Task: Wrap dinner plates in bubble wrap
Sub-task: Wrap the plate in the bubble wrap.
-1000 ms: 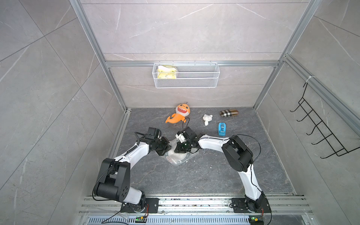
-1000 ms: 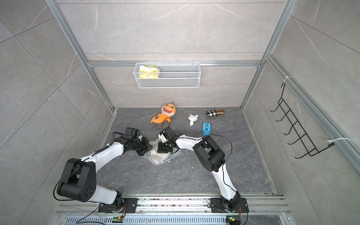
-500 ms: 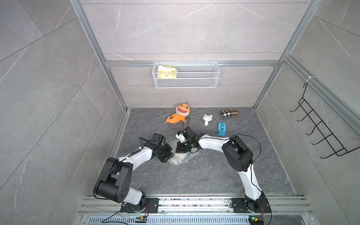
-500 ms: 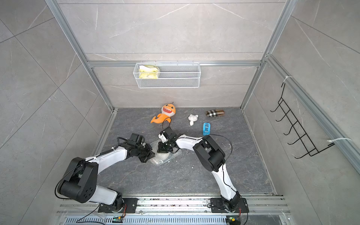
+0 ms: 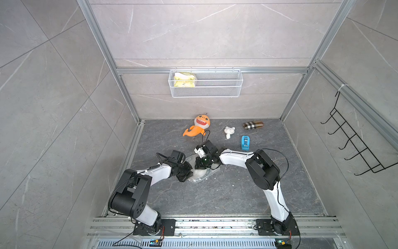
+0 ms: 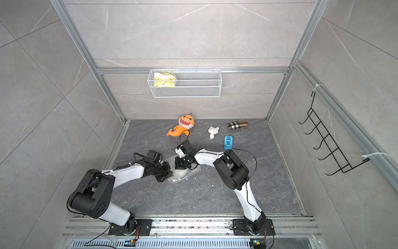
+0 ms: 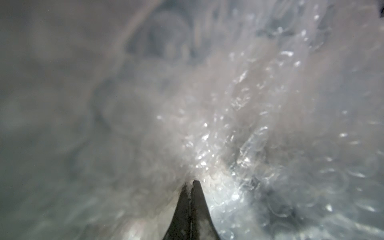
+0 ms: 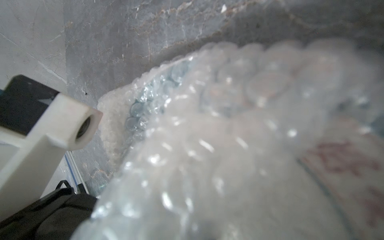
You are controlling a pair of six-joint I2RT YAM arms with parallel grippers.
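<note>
While both top views showed the bubble wrap only as a rounded, glinting bundle on the dark floor, lying between the left gripper and the right gripper, neither revealed the jaws. The left wrist view did: the left gripper was pinched together on a bunched fold of the wrap. The right wrist view showed cloudy bubbles close ahead, with a pale, red-marked surface underneath. Whether that gripper stood apart or together could not be told.
</note>
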